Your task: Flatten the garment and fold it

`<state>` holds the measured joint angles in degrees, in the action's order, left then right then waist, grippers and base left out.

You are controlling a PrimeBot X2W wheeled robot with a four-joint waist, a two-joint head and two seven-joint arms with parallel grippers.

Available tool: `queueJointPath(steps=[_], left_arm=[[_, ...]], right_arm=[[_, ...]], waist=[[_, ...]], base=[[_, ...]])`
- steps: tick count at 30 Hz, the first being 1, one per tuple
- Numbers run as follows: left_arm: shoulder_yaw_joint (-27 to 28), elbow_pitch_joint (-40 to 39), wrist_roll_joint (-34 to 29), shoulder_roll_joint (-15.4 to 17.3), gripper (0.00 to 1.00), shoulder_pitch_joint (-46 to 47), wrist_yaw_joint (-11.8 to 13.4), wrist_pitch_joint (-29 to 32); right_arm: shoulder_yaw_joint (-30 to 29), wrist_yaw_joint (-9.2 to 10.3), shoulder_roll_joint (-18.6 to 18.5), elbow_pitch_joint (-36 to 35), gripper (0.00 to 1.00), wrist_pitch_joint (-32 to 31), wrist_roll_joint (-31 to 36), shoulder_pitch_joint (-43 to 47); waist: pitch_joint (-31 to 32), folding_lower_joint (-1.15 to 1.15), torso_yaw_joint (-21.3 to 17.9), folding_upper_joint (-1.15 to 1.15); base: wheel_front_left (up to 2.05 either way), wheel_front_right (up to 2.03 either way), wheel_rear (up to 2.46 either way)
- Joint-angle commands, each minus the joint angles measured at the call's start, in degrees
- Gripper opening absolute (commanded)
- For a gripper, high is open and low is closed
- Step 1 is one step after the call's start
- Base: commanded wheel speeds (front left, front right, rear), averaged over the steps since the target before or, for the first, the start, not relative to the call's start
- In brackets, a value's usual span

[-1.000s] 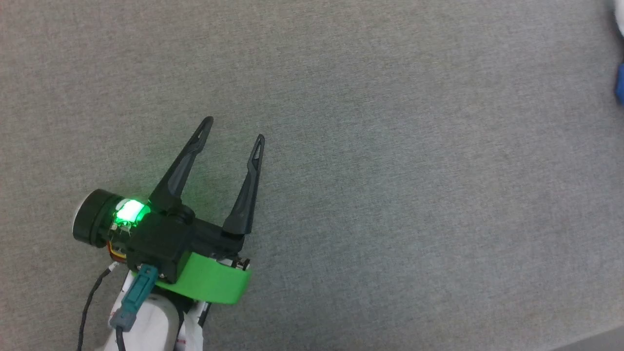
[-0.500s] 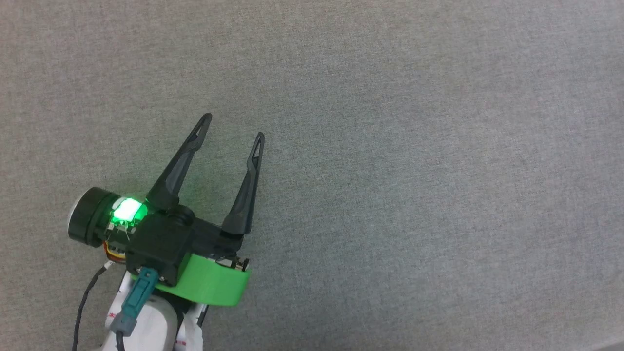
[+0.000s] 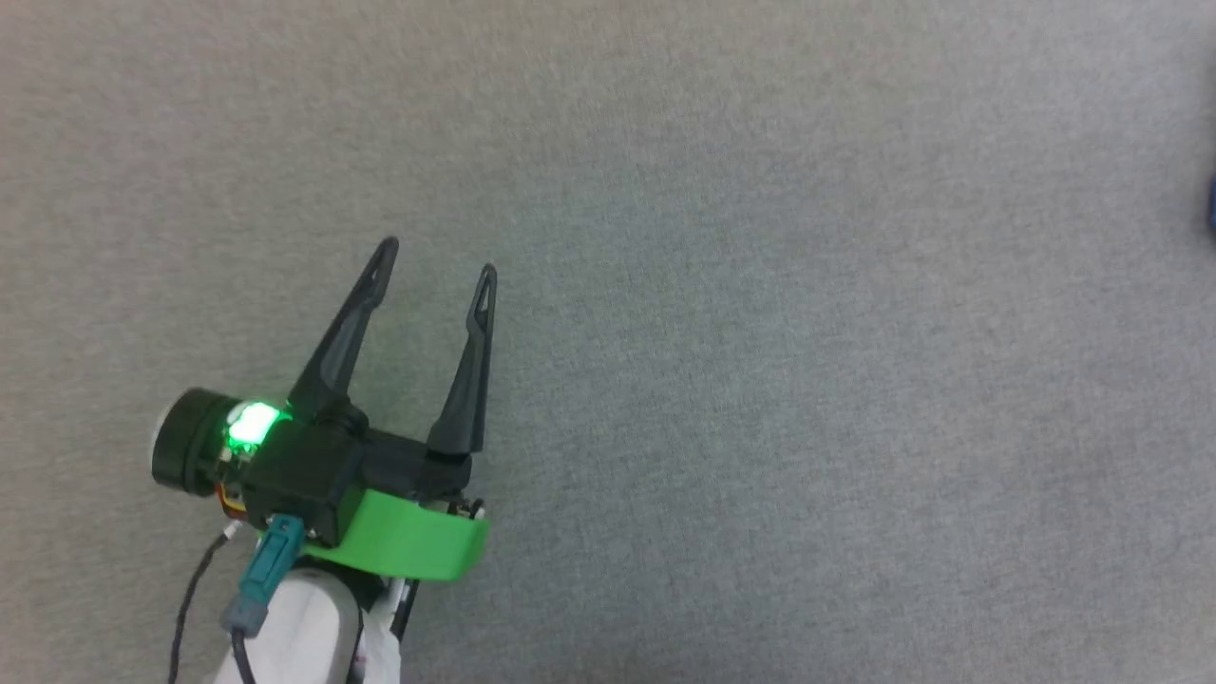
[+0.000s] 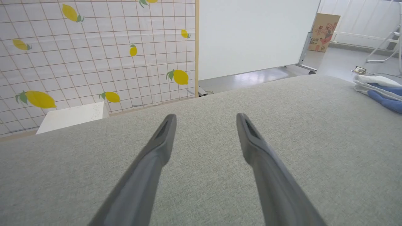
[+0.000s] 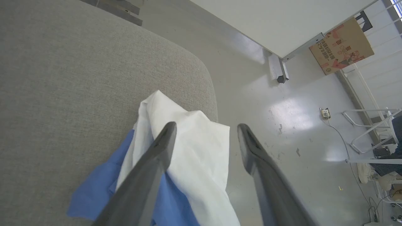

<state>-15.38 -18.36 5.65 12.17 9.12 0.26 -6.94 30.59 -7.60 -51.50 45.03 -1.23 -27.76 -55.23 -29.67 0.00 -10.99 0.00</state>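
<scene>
The left tool point(image 3: 436, 260) had two long, tapering black fingers point(image 3: 347, 332) with slotted tips, set in a blocky black housing point(image 3: 313, 470) beside a short black cylinder point(image 3: 180, 454) and a glowing green light point(image 3: 249, 425). A bright green band point(image 3: 418, 546) ringed its wrist, where a teal plug point(image 3: 271, 570) and a thin black cable point(image 3: 185, 617) met the white forearm point(image 3: 304, 636). The fingers of the right tool point(image 5: 206, 126) looked dark grey, smooth and tapering.
</scene>
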Motion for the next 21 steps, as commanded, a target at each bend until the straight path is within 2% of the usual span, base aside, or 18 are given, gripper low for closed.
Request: queueJointPath(steps=[1,6,14,17,18,21], left_arm=[[0.5,1.1,0.6,-0.5,1.0,-0.8,0.7,-0.9],[1.9,4.8,1.7,-1.3,1.0,-2.2,2.2,-3.5],[4.5,8.5,4.4,-3.0,1.0,-5.6,4.7,-6.3],[5.1,9.3,5.0,-3.6,1.0,-6.8,5.3,-7.0],[4.9,10.3,4.6,-3.3,1.0,-7.8,5.3,-7.2],[4.6,11.6,4.7,-3.5,1.0,-8.9,5.4,-7.4]], right_arm=[[-0.8,0.11,1.2,0.7,1.0,1.8,0.1,0.7],[-5.6,0.11,5.7,2.5,1.0,7.7,1.3,4.5],[-19.9,0.11,15.3,1.0,1.0,13.7,8.0,14.6],[-26.5,0.11,20.5,-3.5,1.0,14.3,12.4,20.0],[-30.0,0.11,24.3,-7.8,1.0,13.8,15.5,24.1],[-35.2,0.11,30.5,-15.4,1.0,12.2,20.0,30.3]], waist=[[4.2,0.0,1.6,0.0],[9.0,0.0,3.7,0.0],[16.1,0.0,7.8,0.0],[18.6,0.0,9.3,0.0],[19.9,0.0,10.1,0.0],[21.6,0.0,11.0,0.0]], base=[[0.0,0.0,0.0],[0.0,0.0,0.0],[0.0,0.0,0.0],[0.0,0.0,0.0],[0.0,0.0,0.0],[0.0,0.0,0.0]])
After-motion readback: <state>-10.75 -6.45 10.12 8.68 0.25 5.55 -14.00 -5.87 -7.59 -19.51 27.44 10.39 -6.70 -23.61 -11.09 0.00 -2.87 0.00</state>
